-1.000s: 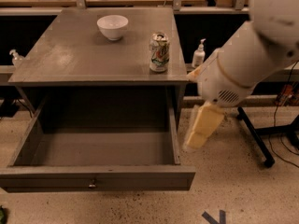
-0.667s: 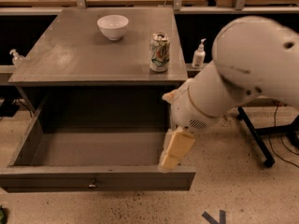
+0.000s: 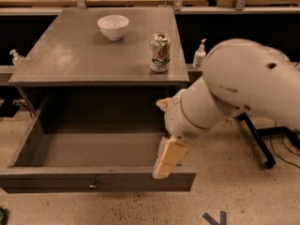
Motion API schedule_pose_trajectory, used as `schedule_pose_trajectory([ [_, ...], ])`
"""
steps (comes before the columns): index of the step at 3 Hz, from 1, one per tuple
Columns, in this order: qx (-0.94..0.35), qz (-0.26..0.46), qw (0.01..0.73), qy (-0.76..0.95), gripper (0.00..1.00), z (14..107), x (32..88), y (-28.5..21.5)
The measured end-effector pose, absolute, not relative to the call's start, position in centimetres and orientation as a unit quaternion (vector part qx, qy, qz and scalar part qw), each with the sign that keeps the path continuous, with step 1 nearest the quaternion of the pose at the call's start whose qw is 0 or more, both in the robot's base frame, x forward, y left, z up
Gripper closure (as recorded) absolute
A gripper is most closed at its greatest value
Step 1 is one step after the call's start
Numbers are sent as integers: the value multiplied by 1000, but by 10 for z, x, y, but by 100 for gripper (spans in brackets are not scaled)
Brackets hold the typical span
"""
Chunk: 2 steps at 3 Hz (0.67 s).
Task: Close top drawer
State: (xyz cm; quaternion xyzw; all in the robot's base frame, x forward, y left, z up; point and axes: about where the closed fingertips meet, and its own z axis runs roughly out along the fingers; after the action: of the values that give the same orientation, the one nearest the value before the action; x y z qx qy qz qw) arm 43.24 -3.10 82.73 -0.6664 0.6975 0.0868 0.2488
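Gripper at the open top drawer's front right corner

Your gripper (image 3: 168,159) points down over the right end of the front panel's upper edge; you cannot tell how far it is open or whether it grips anything. The top drawer (image 3: 56,179) stands pulled well out beneath the cabinet top (image 3: 70,60), which carries a white bowl (image 3: 113,26) and a can (image 3: 160,52).

Open grey top drawer (image 3: 56,179), hand (image 3: 168,159) at rim

No text is showing legibly. The can (image 3: 160,53) is carrying green label marks, unreadable. The gripper (image 3: 165,165) is hanging at the front right corner of the top drawer (image 3: 93,184).
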Motion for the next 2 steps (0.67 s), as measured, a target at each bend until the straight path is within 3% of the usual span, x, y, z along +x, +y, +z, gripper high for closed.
schedule_pose_trajectory([
  [2, -698, 64, 270, 661, 0, 731, 438, 8],
])
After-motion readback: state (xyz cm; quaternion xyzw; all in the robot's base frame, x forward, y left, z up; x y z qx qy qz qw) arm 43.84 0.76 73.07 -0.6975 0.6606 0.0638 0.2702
